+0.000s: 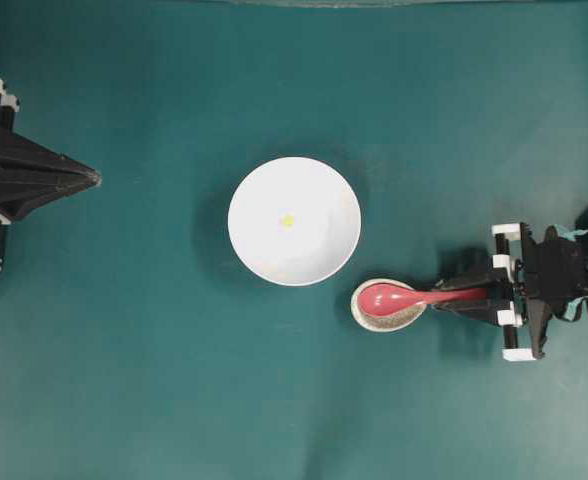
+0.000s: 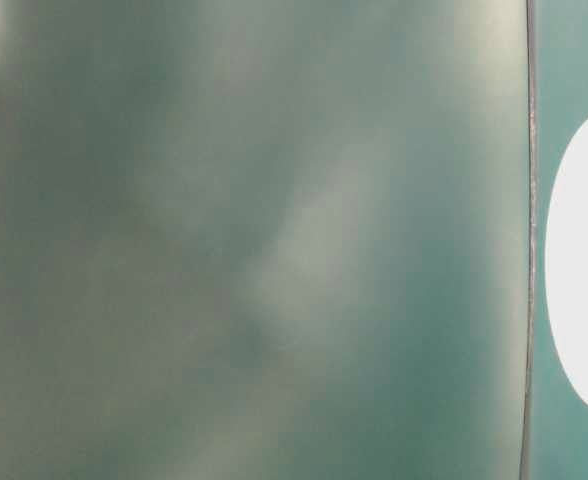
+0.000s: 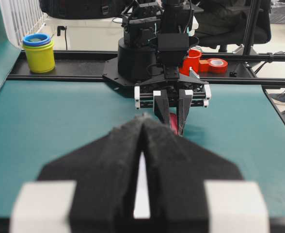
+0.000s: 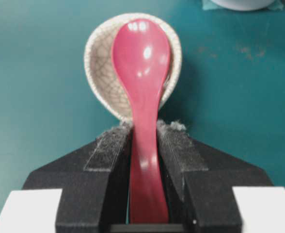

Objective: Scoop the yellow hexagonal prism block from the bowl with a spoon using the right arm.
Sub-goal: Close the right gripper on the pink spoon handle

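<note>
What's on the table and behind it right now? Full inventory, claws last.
bowl: 1, white, table centre
yellow block: 1, yellow, inside bowl
small dish: 1, speckled beige, at the bowl's lower right
spoon: 1, pink-red, scoop over small dish
stacked cups: 1 stack, yellow and blue, beyond far table edge
tape roll: 1, red, beyond far table edge
left claw: black, shut, far from bowl
right claw: black, shut on spoon handle

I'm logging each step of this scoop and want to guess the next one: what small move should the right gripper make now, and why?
Probably lift. The right gripper is shut on the handle of the glossy pink-red spoon, whose scoop rests in the small speckled beige dish. The tiny yellow block sits apart in the large white bowl, so the spoon must clear the dish first.
</note>
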### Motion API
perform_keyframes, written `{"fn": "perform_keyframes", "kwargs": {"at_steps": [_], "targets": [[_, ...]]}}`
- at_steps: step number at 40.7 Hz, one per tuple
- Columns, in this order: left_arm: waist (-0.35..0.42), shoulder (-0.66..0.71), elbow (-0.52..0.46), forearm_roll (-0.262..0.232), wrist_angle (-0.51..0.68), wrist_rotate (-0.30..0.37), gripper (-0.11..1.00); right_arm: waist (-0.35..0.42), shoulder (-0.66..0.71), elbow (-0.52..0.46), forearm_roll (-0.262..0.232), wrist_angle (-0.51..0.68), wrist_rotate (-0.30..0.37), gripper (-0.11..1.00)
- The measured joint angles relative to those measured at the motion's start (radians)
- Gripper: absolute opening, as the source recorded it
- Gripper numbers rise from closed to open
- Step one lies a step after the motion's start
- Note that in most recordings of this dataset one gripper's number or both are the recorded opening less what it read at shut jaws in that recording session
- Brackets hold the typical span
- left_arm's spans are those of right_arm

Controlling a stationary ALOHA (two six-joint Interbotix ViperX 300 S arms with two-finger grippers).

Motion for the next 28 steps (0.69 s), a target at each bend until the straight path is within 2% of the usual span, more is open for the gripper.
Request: {"fn": "perform_keyframes", "kwargs": {"at_steps": [11, 28], "targets": [[0.000, 0.002, 0.000, 0.002, 0.000, 0.000, 0.00, 0.000, -0.014, -0.006, 0.000, 0.003, 0.003, 0.22], [0.000, 0.002, 0.000, 0.000, 0.000, 0.000, 0.00, 0.000, -0.072, -0.008, 0.000, 0.103, 0.011, 0.22]]}}
